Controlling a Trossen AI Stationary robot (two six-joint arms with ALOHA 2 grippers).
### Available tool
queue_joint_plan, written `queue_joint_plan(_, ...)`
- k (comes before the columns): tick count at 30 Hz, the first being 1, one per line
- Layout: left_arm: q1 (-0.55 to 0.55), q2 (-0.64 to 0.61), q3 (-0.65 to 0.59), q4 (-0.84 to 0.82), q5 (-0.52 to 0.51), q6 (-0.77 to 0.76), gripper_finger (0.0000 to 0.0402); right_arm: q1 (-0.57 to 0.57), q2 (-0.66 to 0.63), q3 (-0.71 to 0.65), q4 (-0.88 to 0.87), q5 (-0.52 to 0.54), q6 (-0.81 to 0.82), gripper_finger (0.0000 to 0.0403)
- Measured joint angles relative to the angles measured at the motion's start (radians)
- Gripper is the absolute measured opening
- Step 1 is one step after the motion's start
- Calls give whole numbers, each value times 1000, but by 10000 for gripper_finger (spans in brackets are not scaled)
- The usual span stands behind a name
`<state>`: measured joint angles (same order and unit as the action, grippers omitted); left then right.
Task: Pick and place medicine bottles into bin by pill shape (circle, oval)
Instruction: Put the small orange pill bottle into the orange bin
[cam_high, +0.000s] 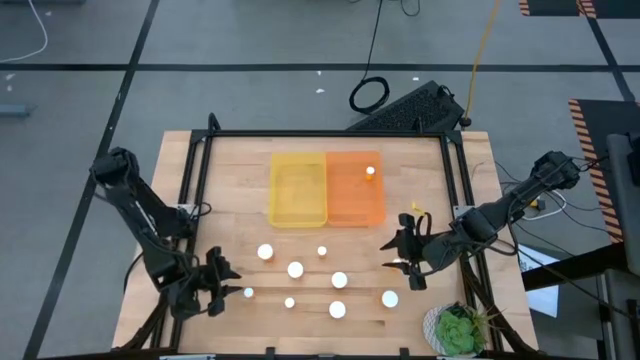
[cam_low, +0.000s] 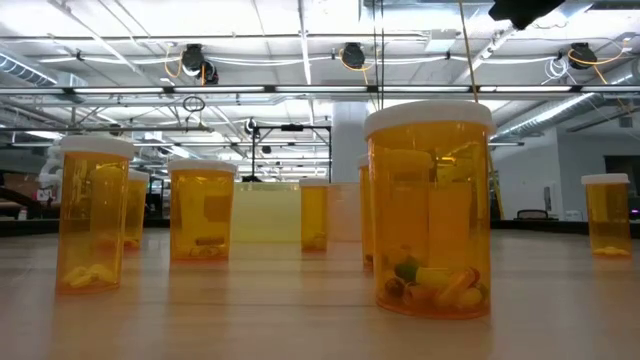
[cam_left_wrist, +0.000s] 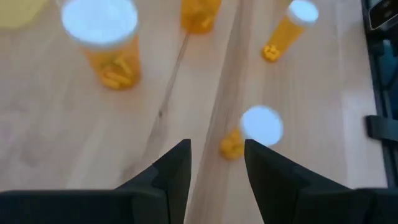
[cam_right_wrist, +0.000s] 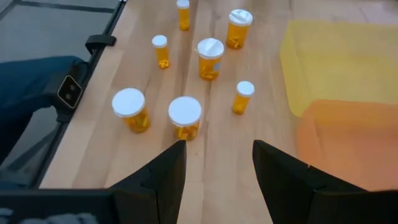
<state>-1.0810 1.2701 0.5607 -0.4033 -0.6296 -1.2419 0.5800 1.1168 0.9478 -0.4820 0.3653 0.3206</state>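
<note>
On the wooden table (cam_high: 230, 170), the left gripper (cam_high: 222, 285) sits low near the front left, jaws parted and empty, with its two dark fingers (cam_left_wrist: 177, 168) framing a strip of bare wood. Just ahead of the jaws, slightly toward one finger, stands a small-capped bottle (cam_left_wrist: 252, 130), apart from both fingers; this seems to be the one nearest the gripper in the overhead view (cam_high: 248, 293). Farther ahead of the same jaws are a large-capped bottle (cam_left_wrist: 106, 43) holding long yellow pills, another small bottle (cam_left_wrist: 287, 31), and a third cut off by the frame edge. The right gripper (cam_high: 402, 252) hangs over the right side of the table, its jaws likewise spread with nothing between them, fingers (cam_right_wrist: 165, 171) clear of everything. Ahead of these jaws the medicine bottles (cam_right_wrist: 186, 118) stand upright in a loose scatter, two with large caps nearest, smaller ones beyond. Beside the right jaws, toward the table's far edge, lie the yellow bin (cam_high: 298, 188) and the orange bin (cam_high: 355, 195), touching side by side; one white-capped bottle (cam_high: 370, 171) stands in the orange bin's far corner, and the yellow bin is empty. From table height, the closest bottle (cam_low: 430, 210) shows mixed coloured capsules at its bottom. A dark keyboard (cam_high: 410, 108) rests beyond the table, and a green plant (cam_high: 460, 330) sits at the front right corner.
</note>
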Motion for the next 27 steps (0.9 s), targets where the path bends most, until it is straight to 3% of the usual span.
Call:
queue_joint_plan(10, -43, 0, -194, 276, 0, 87, 154, -35, 0, 0, 2, 0, -77, 180)
queue_joint_plan(19, -48, 7, -215, 358, -2, 307, 154, -42, 0, 0, 4, 0, -73, 180)
queue_joint_plan(27, -66, 177, -216, 474, -4, 333, 154, -42, 0, 0, 8, 0, -47, 180)
